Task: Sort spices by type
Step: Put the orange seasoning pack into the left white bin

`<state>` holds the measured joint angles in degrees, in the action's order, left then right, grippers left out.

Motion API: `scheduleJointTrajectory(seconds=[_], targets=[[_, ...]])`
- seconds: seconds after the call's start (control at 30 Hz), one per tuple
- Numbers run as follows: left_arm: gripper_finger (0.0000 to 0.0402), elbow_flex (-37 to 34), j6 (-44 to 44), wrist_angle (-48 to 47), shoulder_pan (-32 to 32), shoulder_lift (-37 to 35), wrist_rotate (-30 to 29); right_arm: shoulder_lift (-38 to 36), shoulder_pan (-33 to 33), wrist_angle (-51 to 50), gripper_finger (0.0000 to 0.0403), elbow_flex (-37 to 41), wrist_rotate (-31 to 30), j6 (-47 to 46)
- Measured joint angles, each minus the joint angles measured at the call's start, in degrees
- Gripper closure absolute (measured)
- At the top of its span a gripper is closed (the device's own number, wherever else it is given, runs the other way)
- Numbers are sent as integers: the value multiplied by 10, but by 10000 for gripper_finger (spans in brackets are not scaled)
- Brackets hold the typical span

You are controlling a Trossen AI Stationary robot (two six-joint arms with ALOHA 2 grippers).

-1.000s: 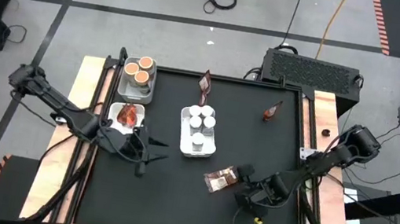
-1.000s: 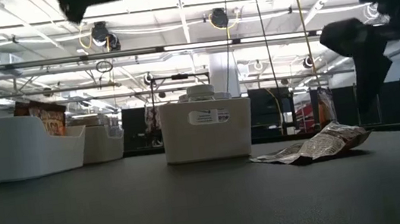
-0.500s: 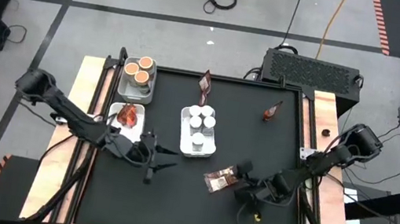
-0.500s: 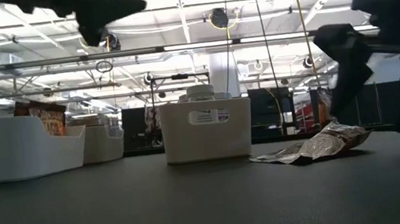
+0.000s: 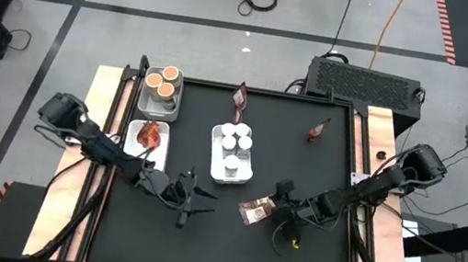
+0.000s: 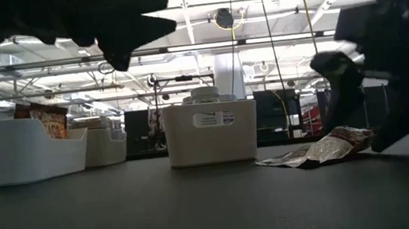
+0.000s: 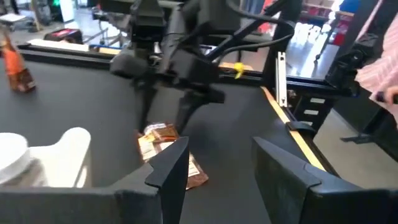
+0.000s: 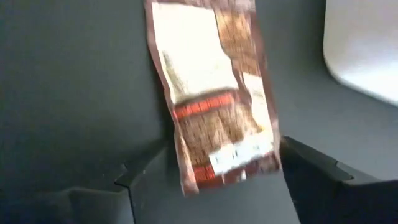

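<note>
The reddish-brown crinkly packet (image 5: 254, 211) lies flat on the black worktop (image 5: 198, 247), at about five o'clock from the central white rectangular tray (image 5: 228, 174) of white-capped little jars (image 5: 234, 140). The right pincer (image 5: 279, 208) hangs low over it from the three o'clock side, its two fingers spread wide; in the right wrist view the packet (image 8: 214, 93) lies between the fingers (image 8: 146, 171), not gripped. The left pincer (image 5: 188, 197) hovers above the worktop at about seven o'clock from the jar tray, fingers apart and holding nothing, facing the packet (image 7: 168, 152) and the right arm. At the worktop's ten o'clock corner, a white tray holds round orange-topped tubs (image 5: 165, 82); the tray just below it holds a reddish packet (image 5: 149, 135). Two more packets lie loose, one at twelve o'clock (image 5: 239, 100), one towards two o'clock (image 5: 318, 130).
</note>
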<state>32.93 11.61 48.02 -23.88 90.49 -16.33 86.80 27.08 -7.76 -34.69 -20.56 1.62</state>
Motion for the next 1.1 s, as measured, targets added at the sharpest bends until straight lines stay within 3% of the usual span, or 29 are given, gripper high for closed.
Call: scheduleJointTrajectory(seconds=[0.17, 0.53, 0.9, 1.0, 1.1], targets=[[226, 0, -4, 51, 3, 44, 3, 0, -6, 12, 203, 15, 15, -35], [226, 0, -15, 55, 6, 63, 5, -7, -6, 45, 392, 16, 31, -39], [226, 10, -60, 55, 6, 63, 75, -80, -6, 138, 402, 16, 136, -138], [226, 23, -108, 62, 2, 63, 80, -103, -4, 157, 402, 16, 137, -189], [226, 35, -215, 73, -5, 63, 81, -122, -3, 173, 403, 16, 140, -229]])
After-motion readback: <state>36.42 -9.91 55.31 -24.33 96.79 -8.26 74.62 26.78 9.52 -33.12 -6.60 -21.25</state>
